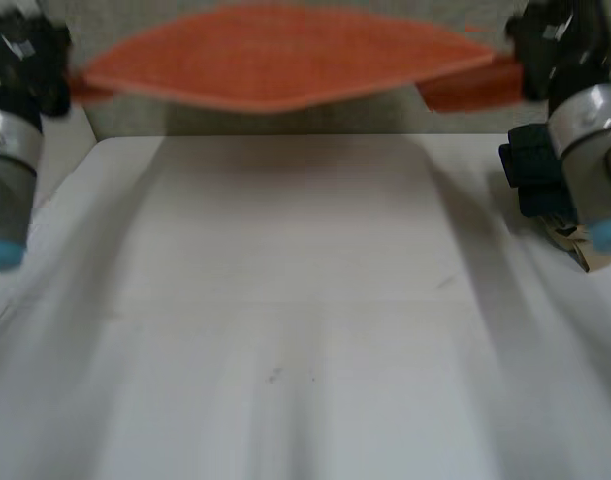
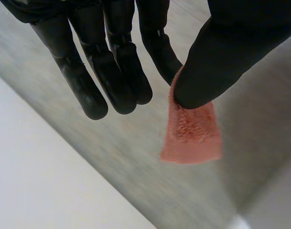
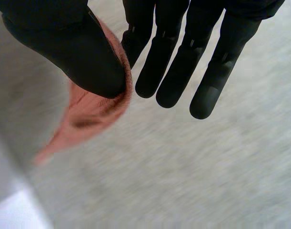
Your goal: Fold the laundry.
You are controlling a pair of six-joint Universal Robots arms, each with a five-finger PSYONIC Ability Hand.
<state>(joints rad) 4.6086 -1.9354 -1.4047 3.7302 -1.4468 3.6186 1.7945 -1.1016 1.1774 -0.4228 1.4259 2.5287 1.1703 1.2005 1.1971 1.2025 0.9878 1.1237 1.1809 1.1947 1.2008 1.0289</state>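
Note:
An orange cloth (image 1: 275, 55) hangs stretched in the air above the far edge of the white table (image 1: 285, 300), held at both ends. My left hand (image 1: 25, 55) grips its left end; in the left wrist view the thumb (image 2: 216, 62) pinches an orange corner (image 2: 193, 133) against a finger, the other fingers straight. My right hand (image 1: 555, 45) grips the right end; in the right wrist view the thumb (image 3: 83, 52) pinches the bunched orange corner (image 3: 88, 114) against a finger.
The grey arms with light-blue caps stand at both sides of the table (image 1: 5, 170) (image 1: 595, 160). Behind the table stands a grey wall.

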